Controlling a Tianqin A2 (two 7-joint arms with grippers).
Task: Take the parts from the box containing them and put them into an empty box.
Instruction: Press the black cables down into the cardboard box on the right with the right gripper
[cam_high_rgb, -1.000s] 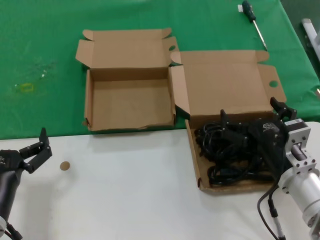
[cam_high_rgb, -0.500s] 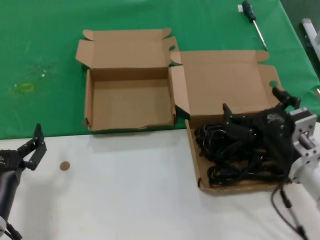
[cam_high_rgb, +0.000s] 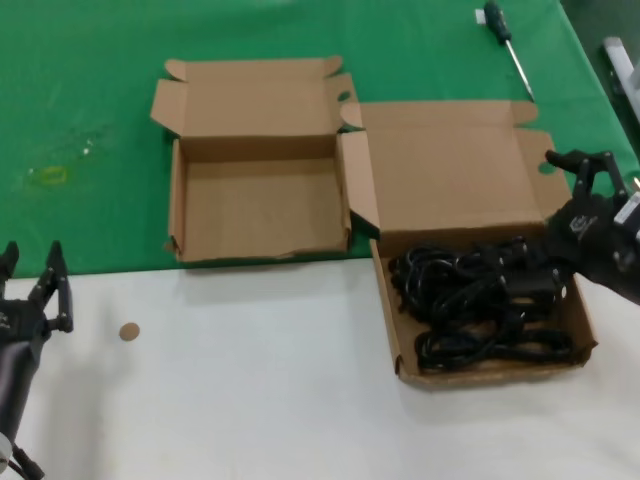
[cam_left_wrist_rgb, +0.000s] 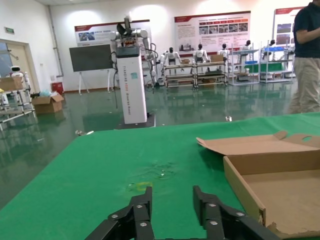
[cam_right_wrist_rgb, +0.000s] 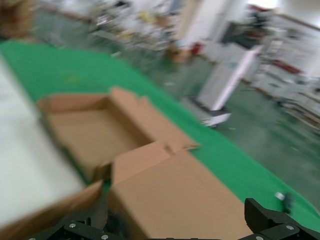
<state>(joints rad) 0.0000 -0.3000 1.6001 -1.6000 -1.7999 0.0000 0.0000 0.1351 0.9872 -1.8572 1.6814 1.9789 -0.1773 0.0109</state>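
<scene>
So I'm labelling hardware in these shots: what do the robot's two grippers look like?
Both are black. The left gripper has two chunky, segmented fingers studded with small silvery screws. The right gripper has slim, angular black fingers on a bulky black body bearing a small pale marking.

Right gripper (cam_high_rgb: 590, 205) cut off at edge; right wrist view blurred.
</scene>
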